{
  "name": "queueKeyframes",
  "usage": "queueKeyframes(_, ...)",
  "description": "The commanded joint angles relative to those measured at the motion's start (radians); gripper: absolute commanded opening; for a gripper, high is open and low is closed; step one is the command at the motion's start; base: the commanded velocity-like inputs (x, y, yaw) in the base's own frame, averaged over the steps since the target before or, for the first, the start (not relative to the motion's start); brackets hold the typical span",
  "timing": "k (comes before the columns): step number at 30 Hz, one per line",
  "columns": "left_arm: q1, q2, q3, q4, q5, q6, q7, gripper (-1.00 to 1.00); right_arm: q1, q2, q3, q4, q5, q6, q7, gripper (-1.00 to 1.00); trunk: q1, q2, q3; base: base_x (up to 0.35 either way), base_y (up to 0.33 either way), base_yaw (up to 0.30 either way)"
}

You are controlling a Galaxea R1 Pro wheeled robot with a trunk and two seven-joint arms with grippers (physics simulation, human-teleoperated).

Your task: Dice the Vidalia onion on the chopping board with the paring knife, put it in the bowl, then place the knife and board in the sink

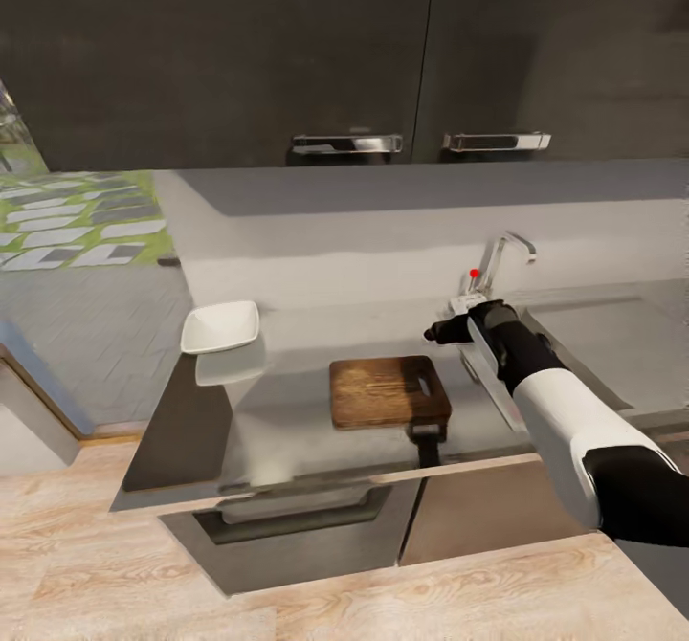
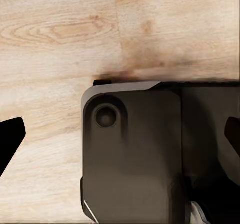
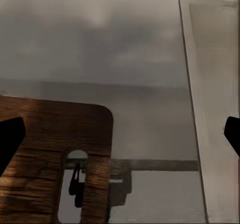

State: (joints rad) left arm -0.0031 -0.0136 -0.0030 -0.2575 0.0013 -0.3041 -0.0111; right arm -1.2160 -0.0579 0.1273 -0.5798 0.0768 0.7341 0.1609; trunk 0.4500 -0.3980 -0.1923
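The chopping board lies flat on the countertop, with its slot handle on the side toward the sink. A dark shape, too blurred to name, sits at the board's front edge by the slot and reaches the counter's front lip. The bowl rests on the countertop well apart from the board, on the side away from the sink and nearer the wall, close to the counter's end. The sink is set into the counter on the board's other side; its chrome tap with the red dot stands behind the board's sink-side corner, against the backsplash. Two dark upper cabinets with metal handles hang above the board.

The right gripper hovers just beyond the board's far sink-side corner, between the board and the tap, its white-and-black arm stretching over the sink's rim. In the right wrist view the two dark fingertips stand wide apart with nothing between them, so this claw is spread and empty; below it are the board's slotted corner and the sink's pale rim.

In the left wrist view the left gripper's fingertips are likewise spread apart and empty, above the wooden floor and a dark part of the robot's base.
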Motion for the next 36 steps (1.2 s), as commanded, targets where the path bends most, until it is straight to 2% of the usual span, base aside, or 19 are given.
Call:
queueKeyframes(1,-0.001,0.000,0.000,0.000,0.000,-0.003,-0.001,1.00,-0.001,-0.002,0.004,-0.014,0.008,0.015,0.006,1.00,0.000,-0.002,-0.002,-0.324,0.000,0.000)
queueKeyframes(11,0.000,0.000,0.000,0.000,0.000,-0.003,-0.001,1.00,0.021,-0.004,0.005,-0.034,0.006,0.017,0.012,1.00,0.000,-0.002,-0.002,-0.324,0.000,0.000)
queueKeyframes(14,-0.001,0.000,0.000,0.000,0.000,-0.003,-0.001,1.00,0.049,-0.004,0.005,-0.035,0.006,-0.021,0.012,1.00,0.000,-0.002,-0.002,-0.312,0.000,0.000)
queueKeyframes(21,-0.001,0.000,0.000,0.000,0.000,-0.003,-0.001,1.00,0.135,-0.003,0.004,-0.037,0.006,-0.191,0.009,1.00,0.000,-0.002,-0.002,-0.305,0.000,0.000)
queueKeyframes(36,-0.001,0.000,0.001,0.010,0.001,-0.003,-0.001,1.00,0.232,-0.002,0.004,-0.053,0.002,-0.316,0.011,1.00,0.000,-0.002,-0.002,-0.243,0.000,0.000)
